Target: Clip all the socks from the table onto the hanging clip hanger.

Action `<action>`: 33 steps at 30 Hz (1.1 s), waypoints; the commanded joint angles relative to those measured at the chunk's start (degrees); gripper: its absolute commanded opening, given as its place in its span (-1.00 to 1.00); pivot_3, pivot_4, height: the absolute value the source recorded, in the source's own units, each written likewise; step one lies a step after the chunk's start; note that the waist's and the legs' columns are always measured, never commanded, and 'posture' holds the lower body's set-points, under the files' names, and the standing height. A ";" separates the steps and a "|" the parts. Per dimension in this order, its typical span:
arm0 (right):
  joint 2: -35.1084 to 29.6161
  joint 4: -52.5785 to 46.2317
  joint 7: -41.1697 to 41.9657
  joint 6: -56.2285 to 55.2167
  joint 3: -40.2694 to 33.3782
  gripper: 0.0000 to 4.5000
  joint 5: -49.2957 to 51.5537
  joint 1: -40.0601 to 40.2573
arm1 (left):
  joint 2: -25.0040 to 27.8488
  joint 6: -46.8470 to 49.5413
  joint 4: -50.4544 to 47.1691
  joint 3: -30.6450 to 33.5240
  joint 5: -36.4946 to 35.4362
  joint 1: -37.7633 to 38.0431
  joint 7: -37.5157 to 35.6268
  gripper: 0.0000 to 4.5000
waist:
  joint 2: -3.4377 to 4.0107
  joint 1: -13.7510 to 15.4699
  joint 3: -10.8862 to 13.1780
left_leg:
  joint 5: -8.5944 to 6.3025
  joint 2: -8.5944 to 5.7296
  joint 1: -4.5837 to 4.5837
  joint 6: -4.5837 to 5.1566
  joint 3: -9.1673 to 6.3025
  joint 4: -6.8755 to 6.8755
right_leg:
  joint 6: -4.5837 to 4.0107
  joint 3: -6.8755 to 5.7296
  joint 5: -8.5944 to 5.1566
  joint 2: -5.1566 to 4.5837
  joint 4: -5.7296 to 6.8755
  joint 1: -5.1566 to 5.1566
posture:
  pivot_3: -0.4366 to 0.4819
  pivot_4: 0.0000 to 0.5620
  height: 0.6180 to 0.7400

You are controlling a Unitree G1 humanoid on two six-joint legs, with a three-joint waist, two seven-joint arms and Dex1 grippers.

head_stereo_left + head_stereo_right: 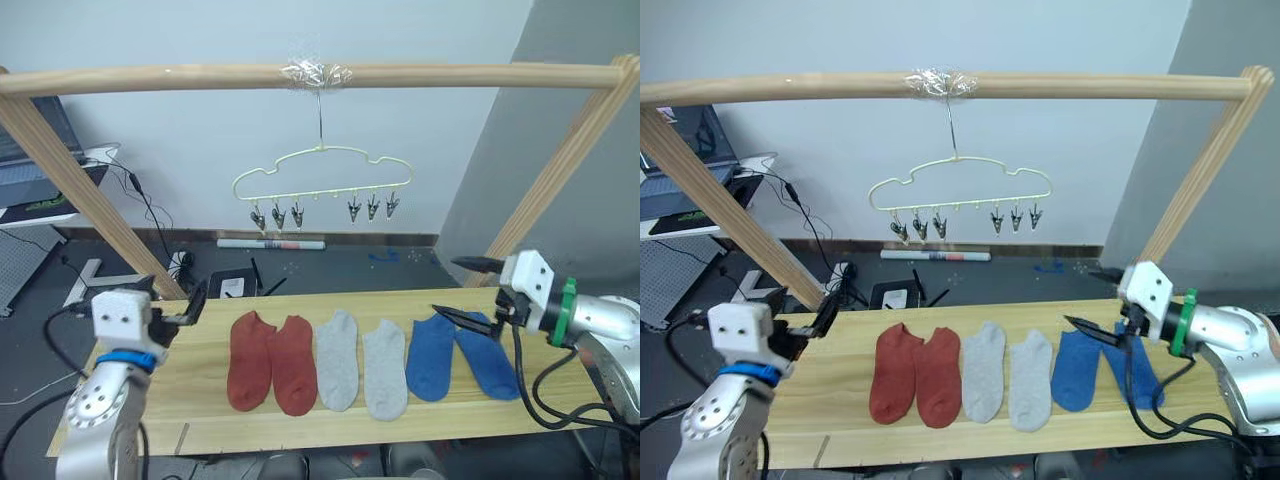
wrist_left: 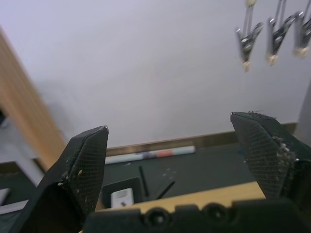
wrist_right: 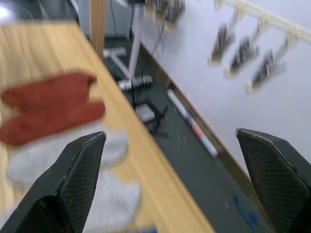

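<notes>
- A pale plank counter (image 1: 200,400) stands before a white wall; the clip hanger (image 1: 322,185) hangs above its middle, with open air beneath.
- Left gripper (image 1: 190,310), fingers spread, hovers at the far-left edge.
- Six socks (image 1: 340,358) lie side by side, long axes running near to far.
- Right gripper (image 1: 470,290), fingers spread, is over the blue pair (image 1: 460,355), so nearest.

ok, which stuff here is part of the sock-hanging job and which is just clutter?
Job:
red socks
grey socks
blue socks
table
clip hanger, all clips empty
left gripper and right gripper, both open

Clutter:
wooden frame, holds the hanger
tube on floor
cables
black box
</notes>
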 commanded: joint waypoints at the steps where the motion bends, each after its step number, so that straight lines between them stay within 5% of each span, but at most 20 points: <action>1: 2.55 -7.83 -4.41 6.90 2.05 1.00 4.70 -3.88 | -1.16 1.07 -3.39 -2.51 0.69 -3.81 2.67 0.99 | -0.03 -0.06 0.74 | 0.03 -0.01 -0.16 -0.05 -0.01 0.00 | -0.03 0.00 0.03 0.00 0.02 -0.16 | -0.40 -0.29 1.00; 5: 4.06 -11.23 -6.58 11.17 3.16 1.00 7.00 -5.71 | -2.57 -0.16 -3.26 -4.61 2.19 -6.43 4.25 0.99 | -0.02 -0.22 2.07 | 0.09 0.00 -0.55 -0.17 -0.03 -0.03 | -0.05 -0.08 0.02 -0.01 -0.02 -0.53 | -0.41 -0.20 1.00; 12: 5.78 -12.88 -8.33 14.00 4.62 1.00 8.06 -8.04 | -6.52 -3.77 0.73 -8.02 5.13 -10.84 6.00 0.24 | -0.14 -0.50 3.86 | 0.12 -0.01 -1.35 -0.22 0.02 0.01 | -0.07 -0.13 0.04 -0.04 0.10 -1.44 | -0.45 -0.12 1.00; 33: 9.33 -15.08 -11.48 19.56 8.16 1.00 12.75 -14.51 | -10.76 -9.89 10.83 -9.26 7.55 -22.90 9.17 0.24 | -0.67 -2.17 7.22 | 0.03 -0.02 -2.01 -0.02 0.12 0.90 | -0.07 -0.19 0.08 -0.05 1.06 -2.16 | -0.55 0.09 1.00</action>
